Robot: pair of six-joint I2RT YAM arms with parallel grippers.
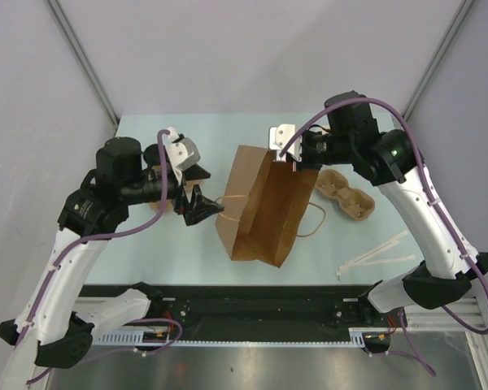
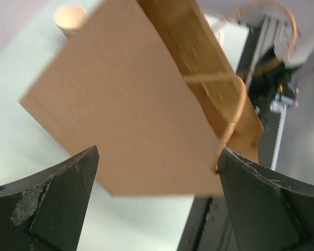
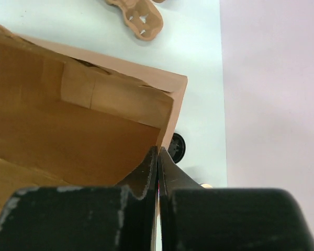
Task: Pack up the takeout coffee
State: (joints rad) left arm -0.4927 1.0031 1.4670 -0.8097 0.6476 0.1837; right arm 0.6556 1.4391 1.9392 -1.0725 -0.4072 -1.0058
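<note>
Overhead, a brown kraft paper bag [image 1: 264,207] lies slanted across the middle of the pale blue-green table [image 1: 159,260], its open mouth facing up toward the camera. The right gripper [image 1: 295,160] is clenched on the bag's far rim. The left gripper [image 1: 211,192] sits just beside the bag's left edge with its jaws spread, holding nothing, and a twisted paper handle [image 1: 228,201] loops out next to it. A brown moulded-pulp two-hole cup tray [image 1: 350,195] sits to the right of the bag, with a strip of bare table between them. Some thin white plastic strips [image 1: 378,258] lie near the front right edge. Bare table shows to the left of the bag and in front of it. The takeout coffee cannot be made out from this view.

From the left wrist, the two black fingers [image 2: 63,198] stand wide apart, with the bag's flat side between and beyond them, not touched. The handle curves down close to the right finger. The takeout coffee [image 2: 70,18], a small tan paper cup with a pale cream inside, stands upright on the table past the bag's far corner, well apart from this gripper.

From the right wrist, the fingers [image 3: 146,172] are pressed together on the bag's rim at its corner, and the bag's open interior lies to the left. A small round black lid [image 3: 177,147] rests on the table just beyond that corner. The cup tray [image 3: 141,15] lies farther off, with open table to the right of it up to the table edge.
</note>
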